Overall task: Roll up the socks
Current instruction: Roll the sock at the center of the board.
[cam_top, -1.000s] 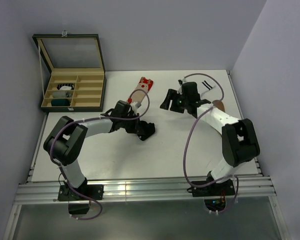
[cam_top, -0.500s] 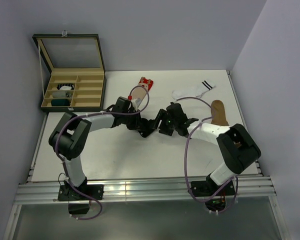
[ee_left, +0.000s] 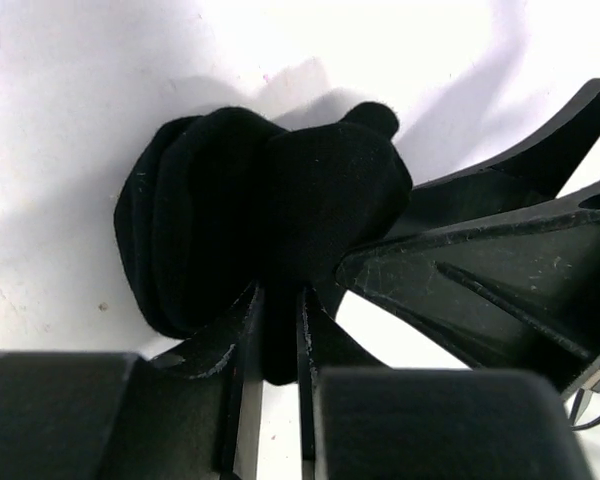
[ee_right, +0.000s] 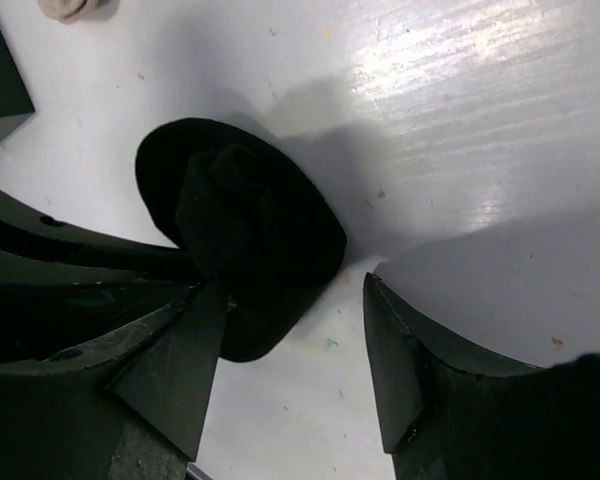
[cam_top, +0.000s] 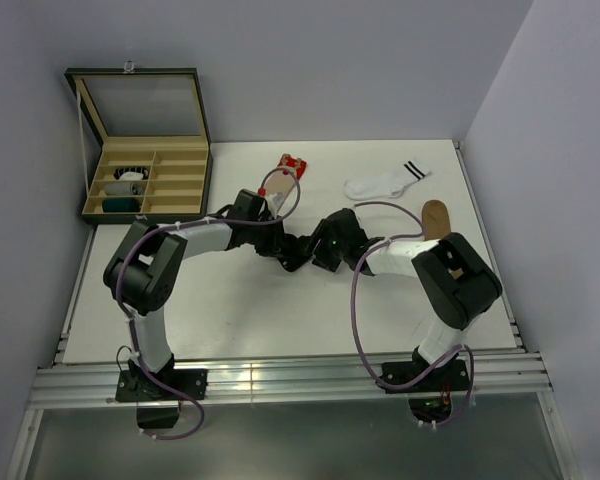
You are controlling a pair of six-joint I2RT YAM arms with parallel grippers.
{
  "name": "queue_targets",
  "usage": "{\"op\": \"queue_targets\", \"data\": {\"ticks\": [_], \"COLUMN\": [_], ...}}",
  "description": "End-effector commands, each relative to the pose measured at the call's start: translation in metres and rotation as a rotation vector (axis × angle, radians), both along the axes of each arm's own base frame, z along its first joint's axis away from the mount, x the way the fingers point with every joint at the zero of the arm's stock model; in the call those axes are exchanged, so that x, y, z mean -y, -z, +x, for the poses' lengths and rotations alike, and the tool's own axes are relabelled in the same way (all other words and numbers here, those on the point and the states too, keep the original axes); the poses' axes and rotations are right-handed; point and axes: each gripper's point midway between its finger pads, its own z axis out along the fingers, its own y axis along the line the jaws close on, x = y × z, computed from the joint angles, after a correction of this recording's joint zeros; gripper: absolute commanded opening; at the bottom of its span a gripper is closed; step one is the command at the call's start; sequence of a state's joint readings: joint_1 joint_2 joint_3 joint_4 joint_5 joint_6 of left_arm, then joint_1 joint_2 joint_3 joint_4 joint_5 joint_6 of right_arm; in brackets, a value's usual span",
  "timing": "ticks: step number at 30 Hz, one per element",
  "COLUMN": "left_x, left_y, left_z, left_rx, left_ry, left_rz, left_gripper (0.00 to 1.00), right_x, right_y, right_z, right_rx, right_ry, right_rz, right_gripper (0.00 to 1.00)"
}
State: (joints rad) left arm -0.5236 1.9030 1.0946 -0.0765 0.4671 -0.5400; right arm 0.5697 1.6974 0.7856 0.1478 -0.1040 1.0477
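A black sock (ee_left: 230, 220), rolled into a thick bundle, lies on the white table (cam_top: 240, 310). My left gripper (ee_left: 278, 295) is shut on a fold at the bundle's near side, and black fabric fills the narrow gap between its fingers. My right gripper (ee_right: 292, 290) stands open around the same black sock (ee_right: 240, 225): one finger touches it, the other is apart over bare table. From above, the left gripper (cam_top: 292, 252) and the right gripper (cam_top: 325, 247) meet at mid-table. A white sock (cam_top: 385, 182) with black stripes, a brown sock (cam_top: 438, 220) and a beige sock (cam_top: 285, 170) with a red cuff lie further back.
An open compartment box (cam_top: 145, 180), with a few rolled items in its left cells, stands at the back left. The right gripper's fingers (ee_left: 500, 250) cross the left wrist view. Walls close in the table on the left, back and right.
My right gripper left the white sock at the back and came down to the black bundle beside the left gripper. The left gripper's fingers have eased slightly apart.
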Motion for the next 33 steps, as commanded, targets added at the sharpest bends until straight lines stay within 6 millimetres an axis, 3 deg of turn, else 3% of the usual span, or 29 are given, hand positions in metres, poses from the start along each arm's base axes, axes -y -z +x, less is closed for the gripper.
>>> {"op": "queue_targets", "data": {"ticks": [1,6,9,10,12,17,19,22,23,25,26,28,33], "left_x": [-0.052,-0.053,-0.052,-0.053,-0.053,-0.054,-0.056,-0.050,-0.058,-0.045,-0.049,-0.033,-0.014], "left_y": [0.072,0.065,0.057,0.055,0.046,0.002,-0.016,-0.065,-0.065,-0.085,-0.083,-0.092,-0.081], "left_z": [-0.014,-0.011,-0.009,-0.008,-0.005,0.005,0.013,0.015,0.015,0.009,0.006,-0.003,-0.013], "left_rx": [-0.096,-0.066,-0.035,-0.027,0.005,0.167,0.284,0.505,0.565,0.681,0.724,0.798,0.872], "left_ry": [-0.072,-0.074,-0.076,-0.079,-0.091,-0.127,-0.151,-0.162,-0.171,-0.147,-0.135,-0.096,-0.009], "left_rz": [0.280,0.270,0.260,0.261,0.252,0.221,0.259,0.248,0.306,0.304,0.352,0.333,0.383], "left_gripper": [0.19,0.25,0.30,0.33,0.40,0.53,0.57,0.63,0.64,0.66,0.66,0.66,0.66], "right_x": [0.000,0.002,0.002,0.004,0.004,0.010,0.012,0.013,0.012,0.011,0.009,0.007,0.003], "right_y": [0.001,0.015,0.019,0.021,0.016,0.005,0.003,0.002,0.002,-0.001,-0.002,-0.004,-0.002], "right_z": [0.018,0.024,0.026,0.024,0.027,0.029,0.028,0.027,0.027,0.028,0.028,0.030,0.029], "right_rx": [0.039,0.017,0.017,0.005,0.014,0.021,0.001,-0.021,-0.025,-0.038,-0.044,-0.063,-0.105], "right_ry": [0.057,0.072,0.070,0.067,0.047,0.014,0.000,-0.022,-0.037,-0.056,-0.069,-0.084,-0.132], "right_rz": [-0.015,-0.055,-0.067,-0.081,-0.103,-0.187,-0.214,-0.247,-0.255,-0.270,-0.270,-0.283,-0.307], "right_gripper": [0.63,0.54,0.31,0.14,0.00,0.00,0.00,0.00,0.00,0.00,0.00,0.00,0.00]}}
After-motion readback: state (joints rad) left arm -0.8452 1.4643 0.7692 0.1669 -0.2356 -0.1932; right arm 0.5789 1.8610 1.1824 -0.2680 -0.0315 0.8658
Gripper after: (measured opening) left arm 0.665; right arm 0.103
